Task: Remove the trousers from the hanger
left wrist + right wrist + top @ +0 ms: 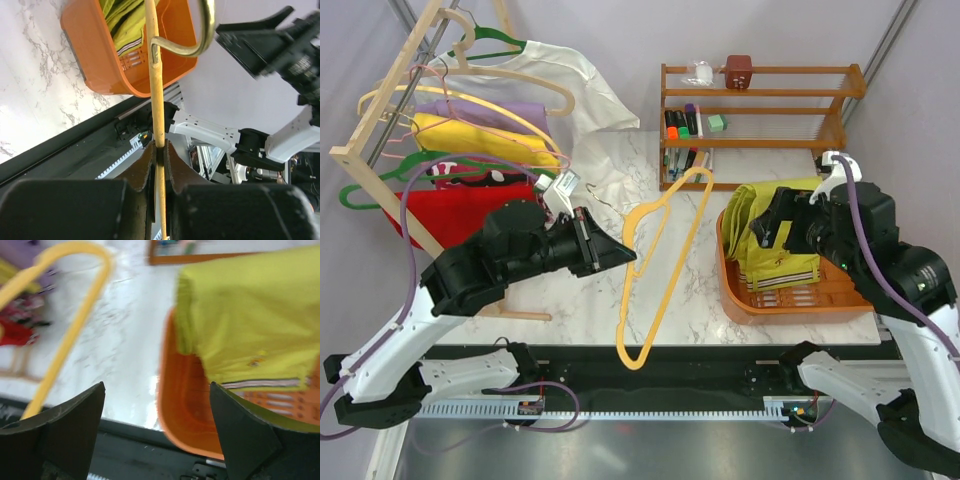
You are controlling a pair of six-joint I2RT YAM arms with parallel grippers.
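Note:
The pale yellow-orange hanger (pixel 623 310) hangs bare over the marble table, between the two arms. My left gripper (pixel 620 254) is shut on one thin limb of the hanger (pixel 154 75), which runs straight up between the jaws of the left gripper (pixel 159 146). The lime-yellow trousers (pixel 775 250) lie folded in the orange basket (pixel 790 305) on the right, clear of the hanger. My right gripper (pixel 775 225) hovers over them, open, with nothing between its fingers. In the right wrist view the trousers (pixel 250 315) drape over the basket wall (pixel 185 405) beyond the right gripper (pixel 157 385).
A wooden clothes rack (pixel 390 90) at the back left holds green hangers, a red garment (pixel 450 215), a golden-yellow one and a white shirt (pixel 570 80). A wooden shelf (pixel 760 110) with markers stands at the back, right behind the basket.

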